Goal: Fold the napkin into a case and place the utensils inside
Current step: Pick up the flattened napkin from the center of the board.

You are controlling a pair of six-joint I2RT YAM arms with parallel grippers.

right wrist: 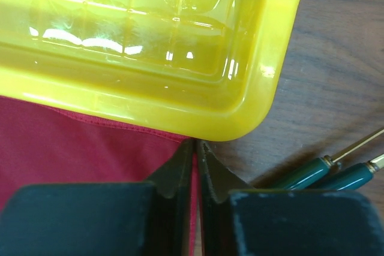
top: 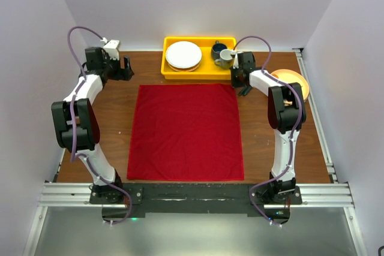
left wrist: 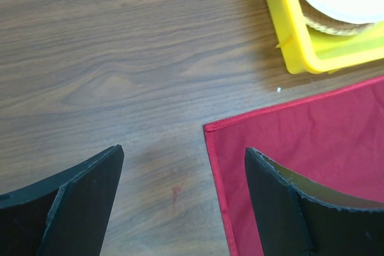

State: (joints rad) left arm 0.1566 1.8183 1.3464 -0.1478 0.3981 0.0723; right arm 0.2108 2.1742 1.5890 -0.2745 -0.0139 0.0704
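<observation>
Table (top: pixel 108 124): wood, w/ the napkin (top: pixel 186 127) lying flat and fully open in the middle. No fold in it, so no case yet.

Yellow tray (top: pixel 170 75) sits just beyond the napkin's far edge, holding white plates (top: pixel 183 55) and mugs (top: pixel 223 57). An orange plate (top: pixel 297 82) is at the far right, apart from the cloth.

Step in hand, as I read it: grabbing the two far corners for the 1st fold.

Right gripper (right wrist: pixel 195 145) is at the far-right corner, right by the tray's rounded corner. Its fingers are pressed together w/ a sliver of red hem between them, so it looks pinched onto the cloth there.

Left gripper (left wrist: pixel 183 151) is over the far-left corner w/ fingers spread wide. One finger is above bare wood, the other above the cloth, w/ the hem corner between them and nothing gripped.

Utensils (right wrist: pixel 312 173): two green handles w/ thin gold shafts lie on the wood just right of the right gripper, off the napkin. Their heads are out of view, so I can't tell which pieces they are.

Next move, my guess: the left gripper needs to drop lower and pinch its corner. Then both arms lift and carry the far edge toward the near edge evenly, keeping the hem straight. The right side has little room, w/ the tray rim and utensils both close.
</observation>
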